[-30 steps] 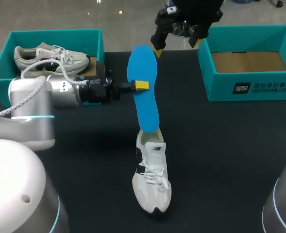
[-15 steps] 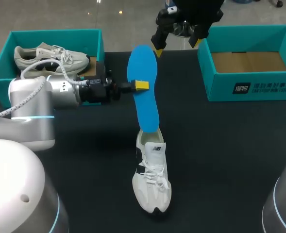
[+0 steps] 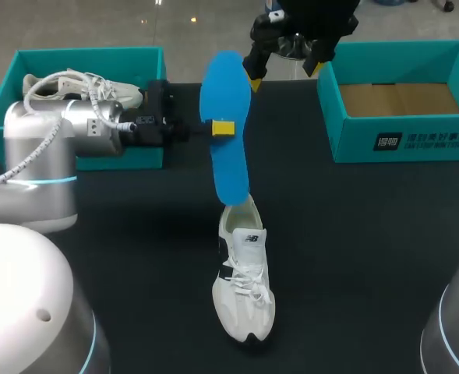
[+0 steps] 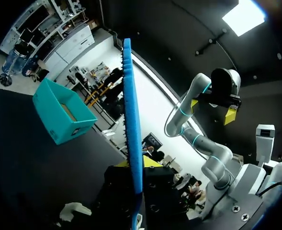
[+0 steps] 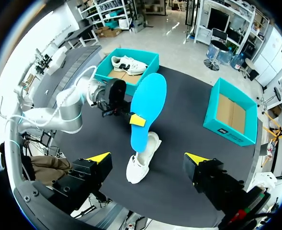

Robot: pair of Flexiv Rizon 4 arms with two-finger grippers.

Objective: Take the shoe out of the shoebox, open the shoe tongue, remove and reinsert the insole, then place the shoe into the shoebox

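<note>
Insole [image 3: 226, 86] pinched upright by left gripper [image 3: 223, 128], over white shoe [image 3: 244, 288]; right gripper [image 3: 285, 72] spread wide.

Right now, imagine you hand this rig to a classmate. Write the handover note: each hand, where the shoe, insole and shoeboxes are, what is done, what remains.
Left hand: shut on the blue insole, held upright, its lower end at the opening of the white shoe.
Right hand: open, empty, raised over the far edge of the table.
White shoe lies on the table. Empty shoebox at right; left shoebox holds another shoe.
Done: shoe out, insole drawn up.
Left: reinsert insole, place shoe into a shoebox.
</note>
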